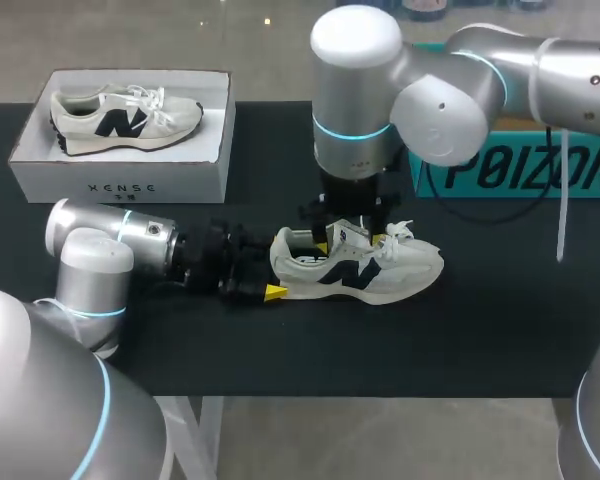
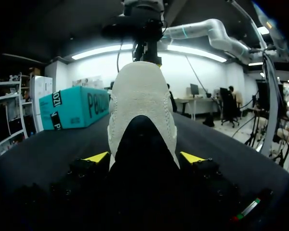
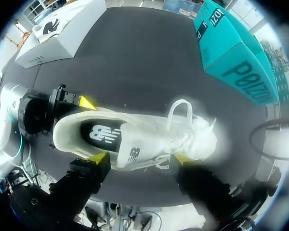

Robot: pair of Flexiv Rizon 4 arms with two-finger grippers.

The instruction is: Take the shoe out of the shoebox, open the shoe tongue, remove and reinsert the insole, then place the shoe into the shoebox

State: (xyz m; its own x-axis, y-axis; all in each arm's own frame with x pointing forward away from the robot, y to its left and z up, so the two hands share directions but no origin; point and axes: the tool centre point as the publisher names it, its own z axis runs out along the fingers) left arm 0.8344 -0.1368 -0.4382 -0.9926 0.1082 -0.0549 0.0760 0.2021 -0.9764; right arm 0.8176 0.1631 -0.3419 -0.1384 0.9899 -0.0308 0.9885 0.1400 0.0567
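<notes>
Between the yellow tips of the left gripper (image 2: 144, 157) sits the heel of the shoe (image 1: 365, 270) — clamped from both sides, sole down on the table (image 1: 380, 340). Just above the tongue (image 3: 130, 154) hangs the right gripper (image 3: 140, 159), fingers spread, gripping nothing. Well beyond the left gripper stands the shoebox (image 1: 120, 185) with a second shoe (image 1: 125, 115) inside — behind the right gripper, a teal box (image 1: 520, 170)
</notes>
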